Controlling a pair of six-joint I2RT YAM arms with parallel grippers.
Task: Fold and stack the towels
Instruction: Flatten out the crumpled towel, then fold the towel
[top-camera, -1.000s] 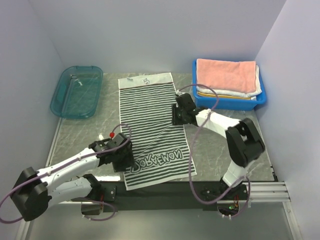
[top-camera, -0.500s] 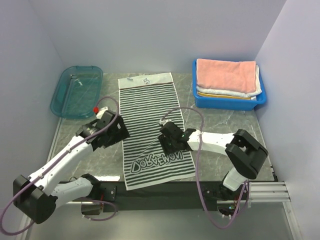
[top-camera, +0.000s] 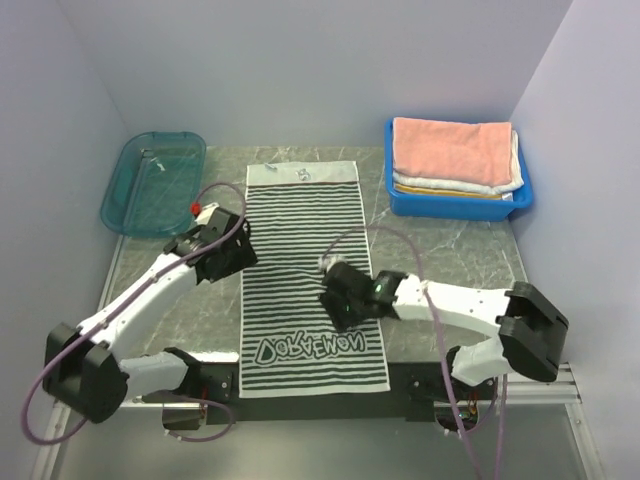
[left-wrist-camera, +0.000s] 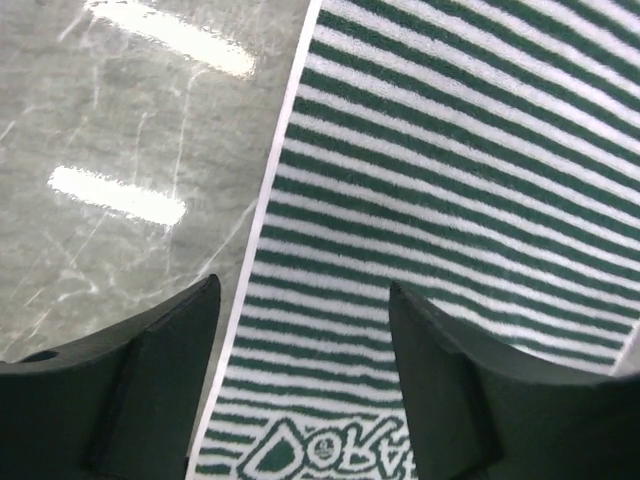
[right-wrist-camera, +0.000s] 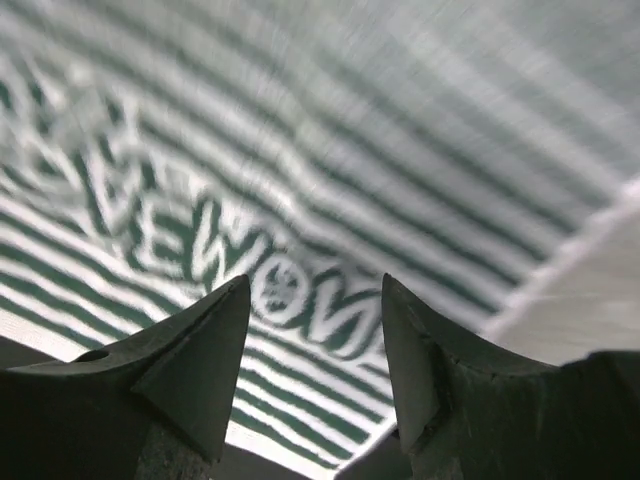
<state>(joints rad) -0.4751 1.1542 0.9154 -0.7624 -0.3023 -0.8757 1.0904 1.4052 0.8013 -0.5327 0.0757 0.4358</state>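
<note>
We see the striped towel (top-camera: 305, 270) lying flat and unfolded along the middle of the desk (top-camera: 450, 260), with its plain end toward the far edge and its printed end reaching the near edge. The pink towel (top-camera: 450, 150) rests on top of a folded pile in the blue basket (top-camera: 455, 208) at the far right corner. The left hand (top-camera: 238, 255) hangs over the left border of the striped towel with its jaws wide and nothing between them. The right hand (top-camera: 338, 298) is also wide and empty, and it is above the cloth more toward the printed end and the right border. In our judgement the first risk is a crooked fold: the two hands do not stand at the same place along the towel, so if they grasp from here, one side can travel more than the other. The second risk is a bad pinch. If the right hand closes inside the border, it can bunch the fabric; if the left hand closes half on the bare desk, the border can slip out. Also the cable (top-camera: 400, 238) of the right arm loops above the cloth and could drag it. The printed end at the near edge could slide off when the towel is pulled.
</note>
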